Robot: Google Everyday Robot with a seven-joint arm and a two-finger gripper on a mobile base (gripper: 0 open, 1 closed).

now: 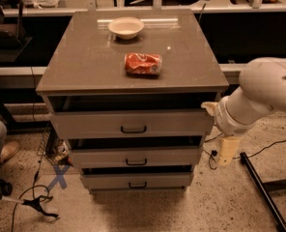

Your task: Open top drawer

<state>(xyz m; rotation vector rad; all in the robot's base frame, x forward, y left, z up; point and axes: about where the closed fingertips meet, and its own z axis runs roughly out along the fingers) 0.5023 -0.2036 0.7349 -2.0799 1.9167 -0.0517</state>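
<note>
The gripper hangs at the cabinet's right side, below the level of the surface, at the end of the white arm. Its two cream fingers stand well apart, one pointing up toward the cabinet and the other hanging down toward the floor, with nothing held between them (they grip only air).

The top drawer lies to the left of the fingers. Its right front corner is just beside the upper finger, though I cannot tell whether they touch. Its dark bar handle sits well to the left of the fingers, at the centre of the flat grey front. A dark gap shows between the drawer's upper edge and the surface above it.

Left of the fingers and lower, the two narrower drawers are stacked under the top one. Up and to the left of the fingers, a crushed red can lies on its side on the surface, and a white bowl stands beyond it, near the far edge. Below and to the right of the fingers, a black bar lies on the speckled floor.
</note>
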